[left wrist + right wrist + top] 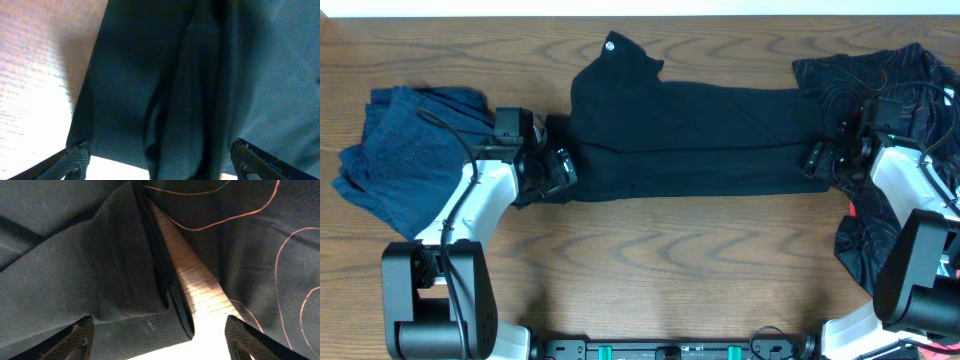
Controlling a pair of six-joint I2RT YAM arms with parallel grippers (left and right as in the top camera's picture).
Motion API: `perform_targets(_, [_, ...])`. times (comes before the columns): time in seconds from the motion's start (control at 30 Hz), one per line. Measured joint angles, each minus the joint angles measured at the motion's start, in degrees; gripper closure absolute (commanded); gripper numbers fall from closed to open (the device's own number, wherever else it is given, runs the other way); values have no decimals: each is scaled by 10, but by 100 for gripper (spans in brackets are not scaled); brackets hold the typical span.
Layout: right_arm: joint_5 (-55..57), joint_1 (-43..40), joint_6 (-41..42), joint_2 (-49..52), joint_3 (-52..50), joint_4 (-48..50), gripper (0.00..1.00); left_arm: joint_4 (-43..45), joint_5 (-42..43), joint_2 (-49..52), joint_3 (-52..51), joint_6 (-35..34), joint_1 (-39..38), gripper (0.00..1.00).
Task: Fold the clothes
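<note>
The black shirt [690,135] lies folded into a long band across the middle of the table, its collar and white ring logo [611,43] at the back. My left gripper [558,170] stands at the band's left end. In the left wrist view it is open [160,160], its fingers wide apart over the dark cloth [165,90]. My right gripper [817,160] is at the right end, also open [161,337]. The shirt's folded edge [125,280] lies between its fingers, gripped by neither.
A crumpled dark blue garment [395,150] lies at the left, beside the left arm. A black swirl-patterned garment [910,70] spreads at the right under the right arm, with red line work [260,210] close to the shirt's edge. Bare wood [670,260] runs along the front.
</note>
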Motion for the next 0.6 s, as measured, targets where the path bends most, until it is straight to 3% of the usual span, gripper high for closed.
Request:
perform_targets(0.17, [3, 0, 2, 0, -10, 11, 27, 3, -16, 0, -7, -14, 5, 15])
perform_targets(0.3, [4, 0, 5, 0, -20, 15, 42, 11, -22, 0, -7, -22, 19, 42])
perform_targets(0.43, [4, 0, 6, 0, -22, 16, 42, 12, -27, 0, -7, -29, 29, 41])
perform_targets(0.53, [4, 0, 6, 0, -22, 20, 41, 14, -29, 0, -12, -28, 31, 27])
perform_targets(0.6, [4, 0, 6, 0, -22, 21, 41, 14, -29, 0, -17, -35, 32, 26])
